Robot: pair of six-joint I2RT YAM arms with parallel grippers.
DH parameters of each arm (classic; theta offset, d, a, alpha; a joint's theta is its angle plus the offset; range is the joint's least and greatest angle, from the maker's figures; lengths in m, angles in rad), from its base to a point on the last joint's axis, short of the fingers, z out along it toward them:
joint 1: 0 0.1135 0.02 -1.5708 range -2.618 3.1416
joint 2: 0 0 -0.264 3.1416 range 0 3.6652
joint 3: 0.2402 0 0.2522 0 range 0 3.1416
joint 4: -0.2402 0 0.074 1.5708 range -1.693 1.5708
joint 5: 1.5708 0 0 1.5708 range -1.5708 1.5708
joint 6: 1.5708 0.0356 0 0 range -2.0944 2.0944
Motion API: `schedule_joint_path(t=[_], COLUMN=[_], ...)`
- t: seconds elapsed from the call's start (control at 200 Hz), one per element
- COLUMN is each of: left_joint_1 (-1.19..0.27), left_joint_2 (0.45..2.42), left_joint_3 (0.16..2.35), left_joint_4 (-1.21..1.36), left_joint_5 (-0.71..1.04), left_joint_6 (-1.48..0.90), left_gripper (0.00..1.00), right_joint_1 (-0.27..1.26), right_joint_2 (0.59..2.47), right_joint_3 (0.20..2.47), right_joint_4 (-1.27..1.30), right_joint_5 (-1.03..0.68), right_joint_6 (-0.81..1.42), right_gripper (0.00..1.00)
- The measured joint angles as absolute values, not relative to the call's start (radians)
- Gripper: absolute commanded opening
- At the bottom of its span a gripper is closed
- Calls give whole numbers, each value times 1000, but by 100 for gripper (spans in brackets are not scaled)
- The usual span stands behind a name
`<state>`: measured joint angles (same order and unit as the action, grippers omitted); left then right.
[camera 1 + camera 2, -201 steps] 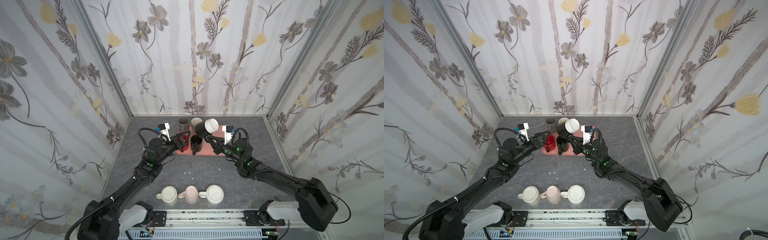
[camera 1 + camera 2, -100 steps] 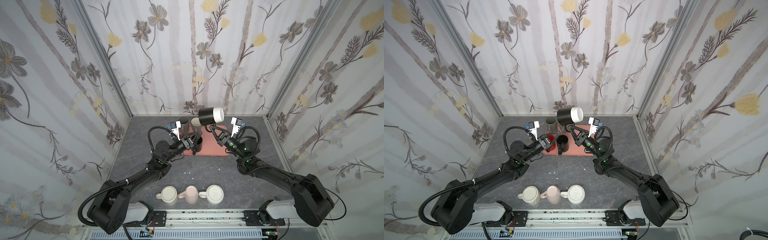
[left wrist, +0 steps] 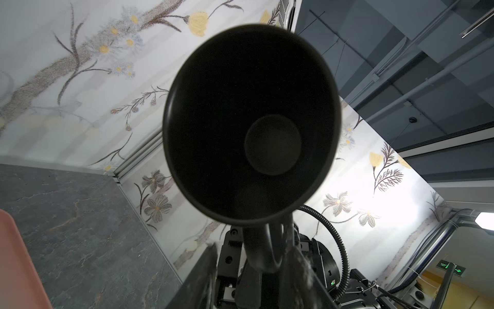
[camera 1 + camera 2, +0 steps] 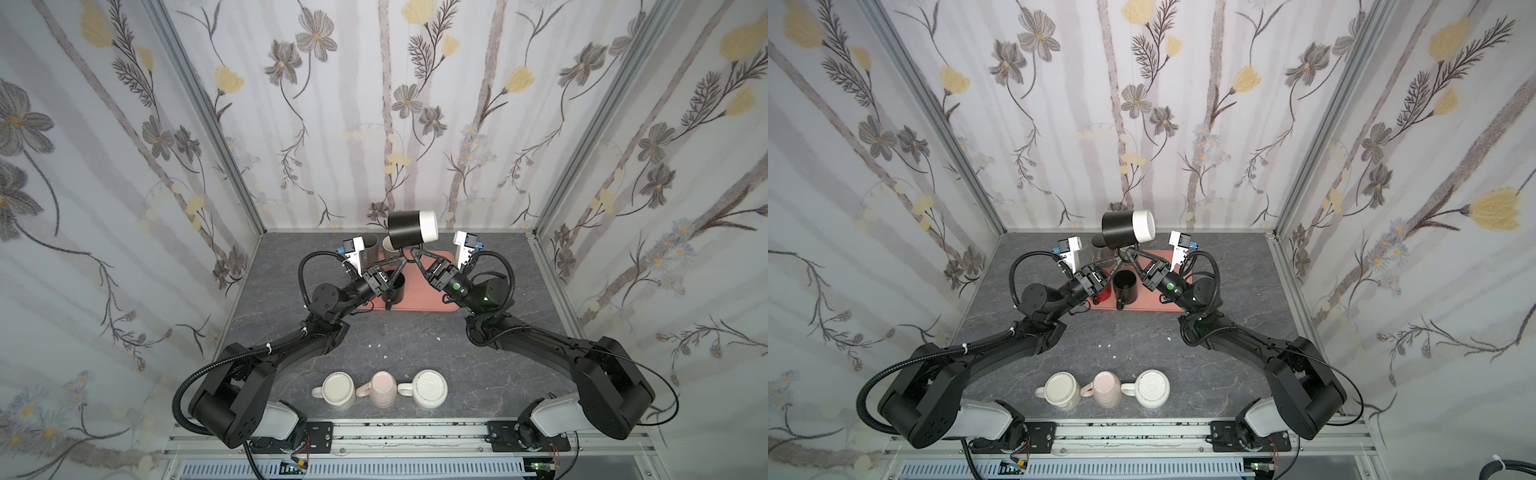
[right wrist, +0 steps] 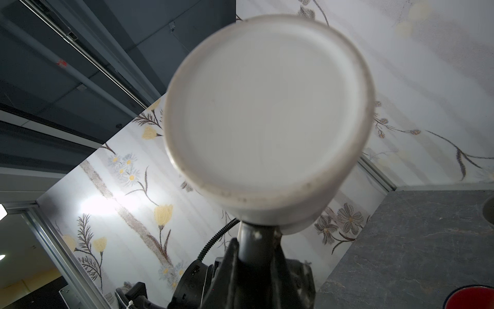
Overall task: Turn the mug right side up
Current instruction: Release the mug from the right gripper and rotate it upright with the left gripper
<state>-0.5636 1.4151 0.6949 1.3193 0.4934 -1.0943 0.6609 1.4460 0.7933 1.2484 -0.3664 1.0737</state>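
Where the desk (image 4: 395, 332) edge runs nearest: three pale mugs (image 4: 380, 388), bottoms up, untouched.
Right end effector (image 4: 413, 252): clamped tight on the handle (image 5: 254, 240) of the mug (image 4: 409, 230).
Left end effector (image 4: 401, 262): part open, astride the same handle, not gripping by the look of it.
Mug position: aloft over the tray (image 4: 419, 297), long axis level; mouth faces the left arm, white base faces the right.
Coming move, my guess: roll the mouth upward; both arms about equally near.
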Motion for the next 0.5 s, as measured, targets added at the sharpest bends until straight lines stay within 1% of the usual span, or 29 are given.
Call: schedule_joint_path(t=[0.075, 0.17, 0.27, 0.36, 0.455, 0.5], left_joint_1=[-564, -564, -564, -564, -564, -564], left_joint_2=[1418, 1419, 1421, 1422, 1422, 1422], left_joint_3=[701, 705, 712, 714, 714, 717], left_joint_4=[1341, 1351, 1357, 1356, 1351, 1348], left_joint_5=[493, 490, 489, 484, 476, 471], left_joint_6=[-1103, -1107, -1111, -1116, -1123, -1138], left_gripper=[34, 32, 25, 23, 15, 9], right_joint_1=[667, 675, 683, 687, 691, 693], right_joint_2=[1446, 1446, 1449, 1456, 1460, 1461], right_joint_3=[793, 793, 793, 793, 796, 797], right_joint_4=[1253, 1259, 1264, 1274, 1275, 1274], right_joint_5=[-364, -363, -360, -360, -359, -356], right_joint_6=[1084, 1085, 1092, 1092, 1098, 1093], right_gripper=[0, 0, 0, 0, 0, 0])
